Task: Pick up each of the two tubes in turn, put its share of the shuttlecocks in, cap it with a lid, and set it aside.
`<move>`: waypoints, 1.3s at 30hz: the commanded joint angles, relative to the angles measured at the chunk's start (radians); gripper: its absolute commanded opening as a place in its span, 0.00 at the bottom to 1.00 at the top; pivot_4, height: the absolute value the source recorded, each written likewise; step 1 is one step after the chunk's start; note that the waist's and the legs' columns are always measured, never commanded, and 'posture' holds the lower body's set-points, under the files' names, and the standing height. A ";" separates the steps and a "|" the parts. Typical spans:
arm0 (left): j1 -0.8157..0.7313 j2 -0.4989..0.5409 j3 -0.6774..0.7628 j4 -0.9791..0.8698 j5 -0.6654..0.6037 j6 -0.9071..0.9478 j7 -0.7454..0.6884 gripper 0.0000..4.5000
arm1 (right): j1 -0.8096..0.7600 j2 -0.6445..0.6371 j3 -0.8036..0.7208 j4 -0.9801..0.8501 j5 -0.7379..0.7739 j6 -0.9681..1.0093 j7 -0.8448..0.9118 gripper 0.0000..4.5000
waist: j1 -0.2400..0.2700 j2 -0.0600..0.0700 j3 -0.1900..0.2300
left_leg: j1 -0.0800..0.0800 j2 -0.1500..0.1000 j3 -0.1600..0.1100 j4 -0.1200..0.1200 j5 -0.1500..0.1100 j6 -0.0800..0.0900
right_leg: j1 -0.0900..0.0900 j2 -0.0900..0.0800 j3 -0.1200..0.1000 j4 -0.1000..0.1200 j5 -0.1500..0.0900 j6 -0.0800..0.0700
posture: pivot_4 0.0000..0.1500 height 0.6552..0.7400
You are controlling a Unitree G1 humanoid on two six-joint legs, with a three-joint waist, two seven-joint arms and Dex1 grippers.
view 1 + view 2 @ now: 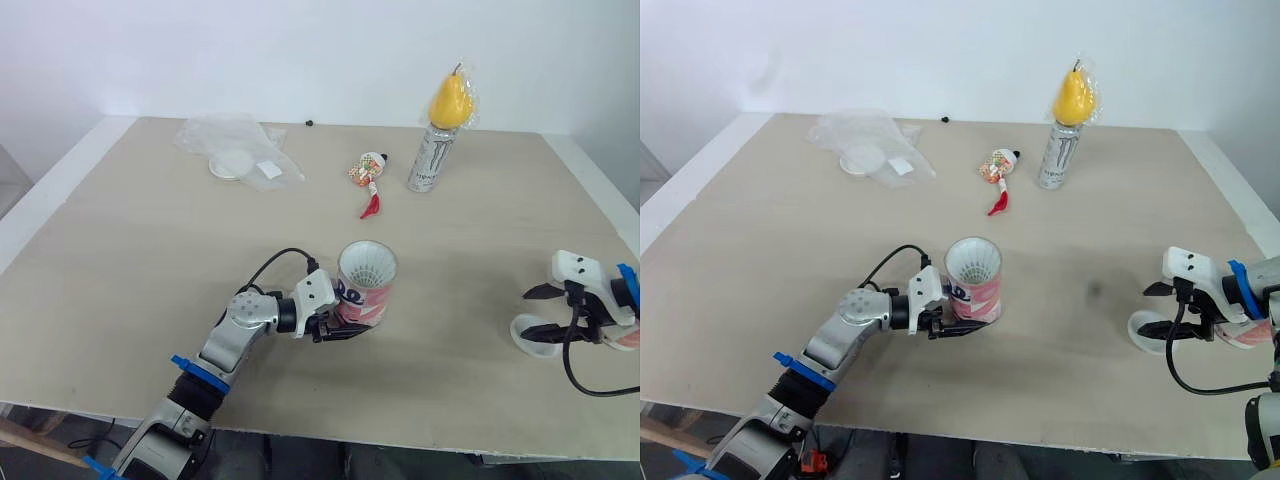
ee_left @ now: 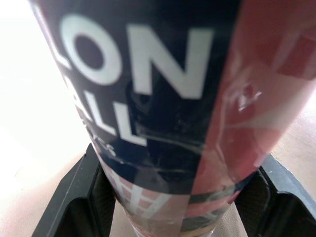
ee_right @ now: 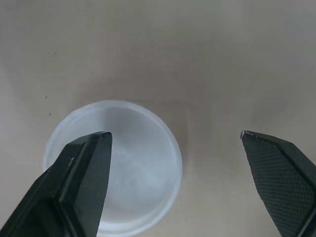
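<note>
Table (image 1: 150, 260): pale beige top with white edges, bearing all items. Tube (image 1: 365, 285): red, white and dark blue printed cylinder with white lettering, standing upright near the middle of the table toward the front edge, mouth open upward. Shuttlecock (image 1: 367, 265): white ribbed skirt visible inside the tube's mouth; the number of shuttlecocks cannot be told. Left gripper (image 1: 345, 322): its two black fingers are pinched on the tube's lower part, one on each side, as the left wrist view shows close up. Plastic bag (image 1: 235, 145): clear and crumpled, at the far left, with a white disc (image 1: 232, 163) inside. Can (image 1: 432, 158): silver and black drink can, upright near the back edge, right of the middle, carrying a yellow pear (image 1: 450, 100) in clear wrap on its top. Lid (image 3: 133, 168): round, translucent white, lying flat near the front right. Right gripper (image 1: 530, 312): fingers spread wide, one over the lid, the other over bare table beside it. Wrapped item (image 1: 368, 172): small, red and white, just left of the can.
</note>
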 commanded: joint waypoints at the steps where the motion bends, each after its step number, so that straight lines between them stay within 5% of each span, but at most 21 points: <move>1: 0.011 0.008 -0.008 -0.029 -0.003 0.012 -0.004 0.63 | -0.024 -0.008 -0.005 0.010 -0.004 -0.018 0.041 0.80 | 0.000 0.000 0.000 | 0.000 0.000 0.000 0.000 0.000 0.000 | 0.000 0.000 0.000 0.000 0.000 0.000 | 1.00 1.00; 7: 0.002 0.010 -0.007 -0.019 0.000 0.010 -0.002 0.63 | -0.026 -0.010 0.003 0.021 -0.021 -0.038 0.046 0.13 | 0.000 0.000 0.000 | 0.001 0.000 0.000 0.000 0.000 0.000 | 0.000 0.000 0.000 0.000 0.000 0.000 | 1.00 1.00; 9: -0.003 0.010 -0.007 -0.012 0.002 0.008 -0.001 0.63 | -0.027 -0.009 0.002 0.022 -0.024 -0.042 0.047 0.01 | 0.000 0.000 0.000 | 0.001 0.000 0.000 0.000 0.000 0.000 | 0.000 0.000 0.000 0.000 0.000 0.000 | 1.00 1.00; 18: -0.023 0.014 -0.002 0.025 0.014 -0.002 0.005 0.63 | 0.015 -0.044 0.022 -0.134 0.054 0.024 0.053 0.01 | 0.000 0.000 0.000 | 0.001 0.000 0.000 0.000 0.000 0.000 | 0.001 0.000 0.000 0.000 0.000 0.000 | 1.00 1.00; 26: -0.059 0.024 -0.019 0.080 0.009 0.029 -0.049 0.63 | 0.055 -0.178 0.065 -0.686 0.317 0.333 0.053 0.01 | -0.001 0.004 -0.001 | 0.001 0.000 0.000 0.000 0.000 0.000 | 0.001 0.000 0.000 0.000 -0.001 -0.003 | 1.00 1.00; 33: -0.096 0.018 -0.041 0.140 0.020 0.048 -0.098 0.63 | -0.198 -0.146 0.095 -0.981 0.471 0.576 0.053 0.01 | -0.002 0.006 -0.001 | 0.001 0.000 0.001 0.001 0.000 0.000 | -0.001 -0.001 0.000 0.000 -0.001 -0.004 | 1.00 1.00; 39: -0.108 0.012 -0.053 0.159 0.018 0.061 -0.128 0.63 | -0.449 -0.033 0.166 -0.997 0.542 0.626 0.053 0.01 | 0.004 0.001 -0.001 | -0.001 0.001 0.000 0.000 0.000 -0.001 | -0.001 -0.001 -0.002 0.000 -0.003 -0.005 | 1.00 1.00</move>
